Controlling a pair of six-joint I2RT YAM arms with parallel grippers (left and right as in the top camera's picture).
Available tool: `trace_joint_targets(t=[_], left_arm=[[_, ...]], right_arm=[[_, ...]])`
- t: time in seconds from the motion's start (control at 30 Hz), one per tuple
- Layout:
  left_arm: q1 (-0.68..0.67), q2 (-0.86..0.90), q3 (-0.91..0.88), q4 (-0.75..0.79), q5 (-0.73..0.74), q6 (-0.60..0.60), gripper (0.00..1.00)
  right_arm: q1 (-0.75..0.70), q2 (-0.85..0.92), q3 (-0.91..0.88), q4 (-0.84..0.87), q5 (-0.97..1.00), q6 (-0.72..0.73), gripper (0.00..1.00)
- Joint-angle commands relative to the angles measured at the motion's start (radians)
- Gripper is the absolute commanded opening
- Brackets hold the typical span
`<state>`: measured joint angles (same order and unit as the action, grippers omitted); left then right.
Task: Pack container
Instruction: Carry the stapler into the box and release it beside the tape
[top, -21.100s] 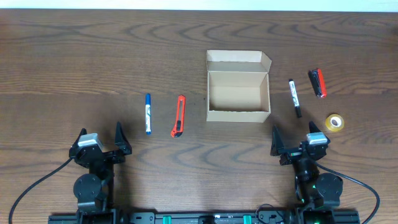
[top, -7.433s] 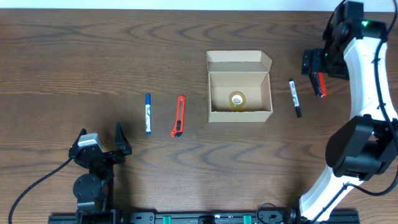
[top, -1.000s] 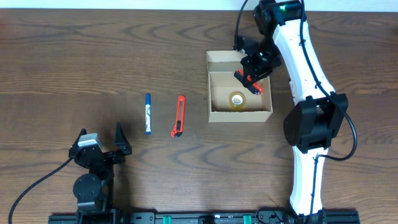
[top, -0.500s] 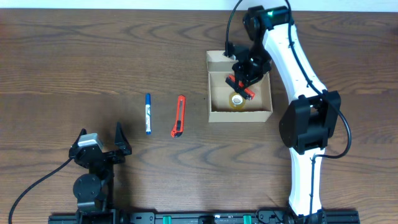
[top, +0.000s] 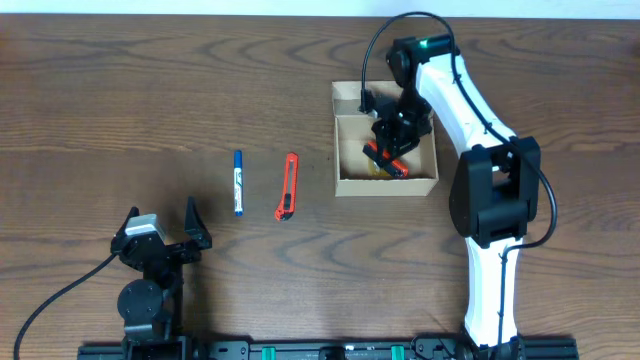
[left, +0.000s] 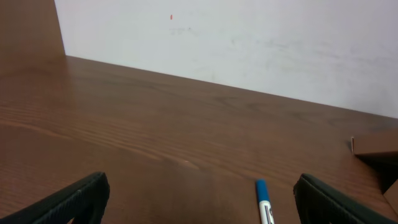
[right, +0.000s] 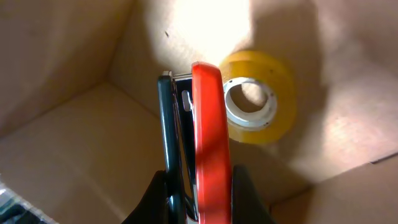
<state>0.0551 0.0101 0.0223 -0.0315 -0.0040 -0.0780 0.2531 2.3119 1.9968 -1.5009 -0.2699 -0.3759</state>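
The container (top: 385, 186) is an open tan cardboard box at the table's middle right. My right gripper (top: 393, 138) reaches down into it, shut on a red and black stapler (top: 386, 158). In the right wrist view the stapler (right: 208, 134) stands between my fingers (right: 198, 193), just above the box floor (right: 68, 162) and beside a yellow tape roll (right: 273, 121) lying there. My left gripper (top: 162, 218) rests open at the near left edge. In the left wrist view nothing lies between its fingers (left: 202, 202).
A blue pen (top: 238, 183) and a red box cutter (top: 288, 186) lie side by side left of the box. The pen's tip (left: 264, 199) shows ahead of the left gripper. The right arm (top: 470, 110) arches over the table right of the box.
The right gripper has carried the stapler from the table right of the box leftward and down into the box, over the tape. The left arm has not moved.
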Motion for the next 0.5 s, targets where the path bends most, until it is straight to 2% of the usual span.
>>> trace_joint_targets(t=[0.0,0.07,0.17,0.33,0.47], left_arm=[[-0.003,-0.006,-0.018,-0.043,-0.022,0.004,0.95],[-0.003,-0.006,-0.018,-0.043,-0.022,0.004,0.95],[-0.003,-0.006,-0.018,-0.043,-0.022,0.004,0.95],[-0.003,-0.006,-0.018,-0.043,-0.022,0.004,0.95],[-0.003,-0.006,-0.018,-0.043,-0.022,0.004,0.95]], right_arm=[[0.010,-0.032,-0.023,0.004,-0.014,-0.002,0.02],[0.010,-0.032,-0.023,0.007,-0.013,-0.002,0.02],[0.010,-0.032,-0.023,0.009,-0.007,-0.002,0.14],[0.010,-0.032,-0.018,0.010,-0.007,-0.002,0.56],[0.010,-0.035,-0.003,0.006,-0.007,-0.002,0.59]])
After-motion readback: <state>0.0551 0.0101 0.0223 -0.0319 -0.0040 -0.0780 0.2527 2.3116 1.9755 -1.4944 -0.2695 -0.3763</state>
